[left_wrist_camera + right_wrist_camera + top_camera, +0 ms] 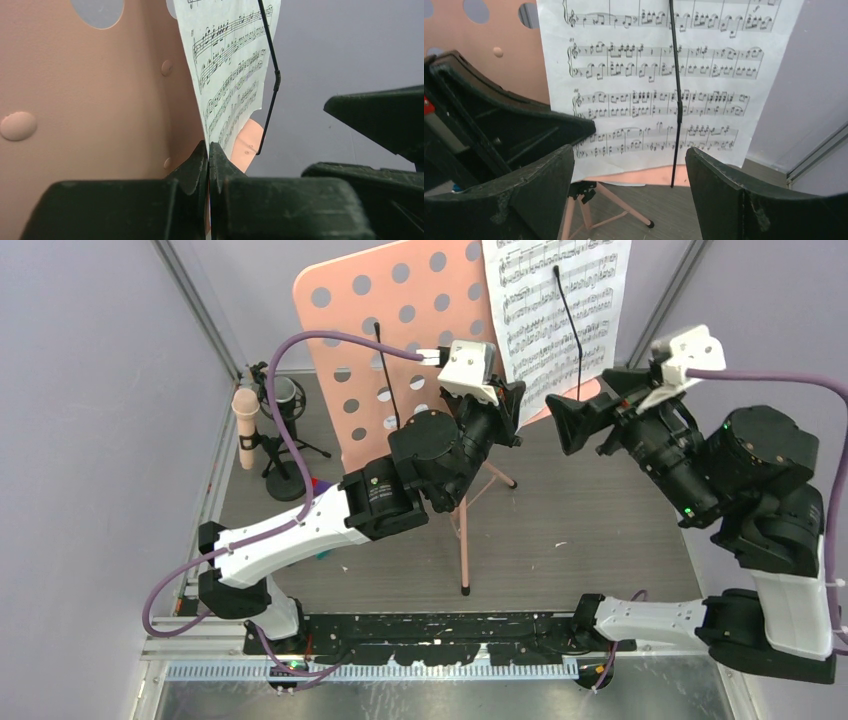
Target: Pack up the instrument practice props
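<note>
The stand [400, 330] sits upright on the tabletop [600, 530], tripod legs spread. Just in front of the stand's lower edge, the left claw [208, 152] is clenched on the bottom corner of the sheet [555, 310]. Right of the stand's pole, the right claw [575, 425] hangs released, jaws wide, facing the sheet without touching it. The sheet leans on the stand's right half under a thin wire arm [575, 320]. The microphone [245, 415] stands left of the stand, well apart.
</note>
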